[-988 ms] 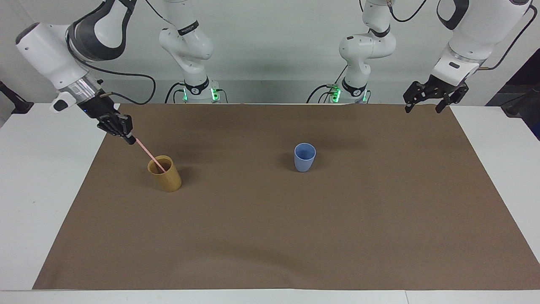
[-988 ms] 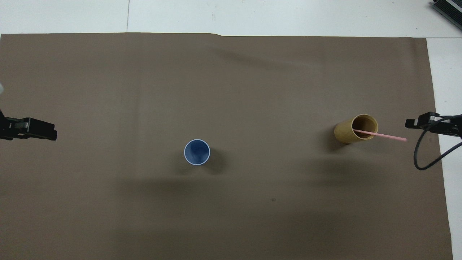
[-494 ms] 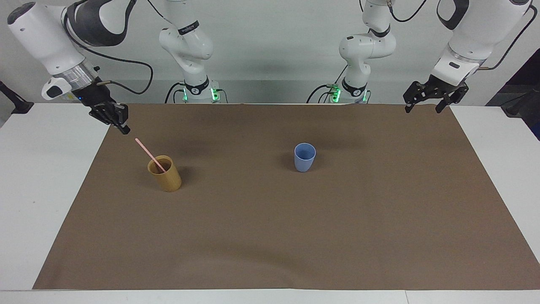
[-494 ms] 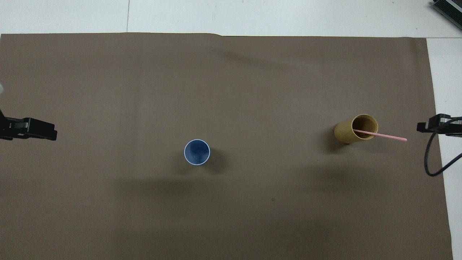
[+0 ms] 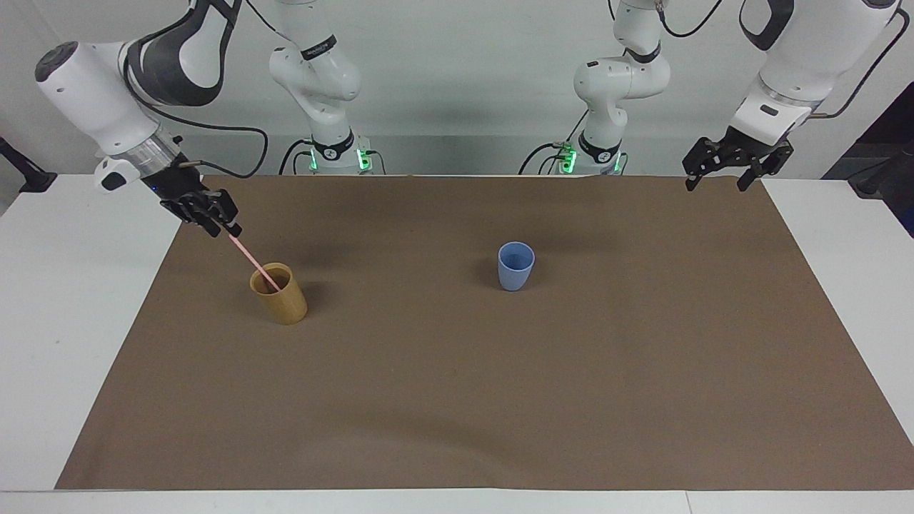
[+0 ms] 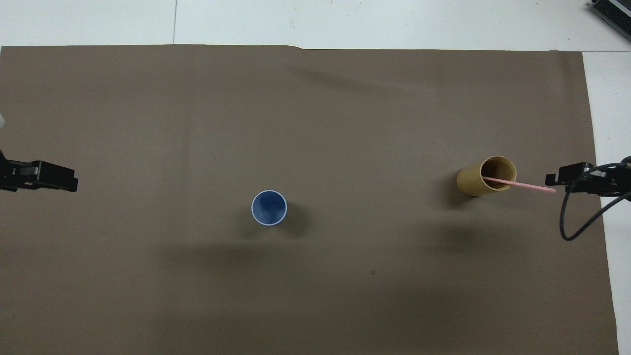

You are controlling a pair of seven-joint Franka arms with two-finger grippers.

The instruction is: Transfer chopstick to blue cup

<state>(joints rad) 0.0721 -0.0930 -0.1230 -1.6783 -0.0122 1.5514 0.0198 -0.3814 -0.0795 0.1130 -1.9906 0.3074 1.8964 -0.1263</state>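
Chopstick stands slanted in the tan cup, lower end inside, upper end leaning out toward the right arm's end of the table. Tan cup upright on the brown mat, toward that same end.

Right gripper sits right at the chopstick's free tip. Its fingers are parted, and they don't have the stick; overhead view shows the tip meeting the gripper's front edge and no more.

Blue cup upright and empty near the middle of the mat, well apart from the tan cup, mouth clear.

Left gripper hangs open over the mat's edge at the left arm's end. Waiting.

Step in hand, as I read it: secure the top of the stick before any lift.

Notes on doing it well:
- Take the stick a little below the very tip. A pinch at the extreme end looks likely to slip or let it swing.
- Close squarely across the stick, fingers in line with its lean.
- Draw it out along its own slant, so the lower end doesn't drag the tan cup's rim and tip the cup.
- Clear the rim fully before carrying across.
- Over the blue cup, bring the lower end in first; that cup looks light and could topple if nudged.
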